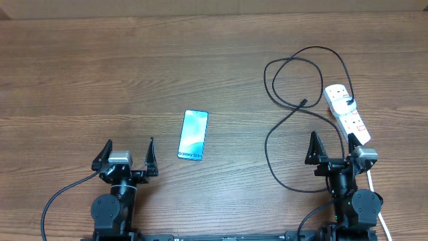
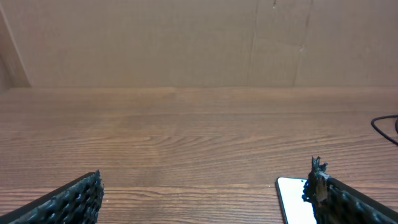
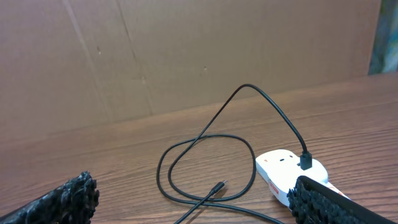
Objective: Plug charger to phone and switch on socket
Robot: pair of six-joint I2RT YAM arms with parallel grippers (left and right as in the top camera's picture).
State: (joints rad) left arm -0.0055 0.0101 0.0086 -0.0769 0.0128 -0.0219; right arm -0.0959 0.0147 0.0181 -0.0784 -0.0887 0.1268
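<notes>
Phone (image 1: 193,135) marked "Galaxy S24" at centre, charger (image 1: 303,103) and socket (image 1: 347,113) at right.
Left gripper (image 1: 129,144) and right gripper (image 1: 331,142) spread wide; socket's red markings unreadable.

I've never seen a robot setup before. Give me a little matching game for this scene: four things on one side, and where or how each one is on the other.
Things:
1. phone
2. charger
3. socket
4. left gripper

Descriptions:
A. black, lying in loose loops
B. open, holding nothing
C. white, on the robot's right side
D. flat, screen up, between the two arms

Pairs: 1-D, 2-A, 3-C, 4-B
</notes>
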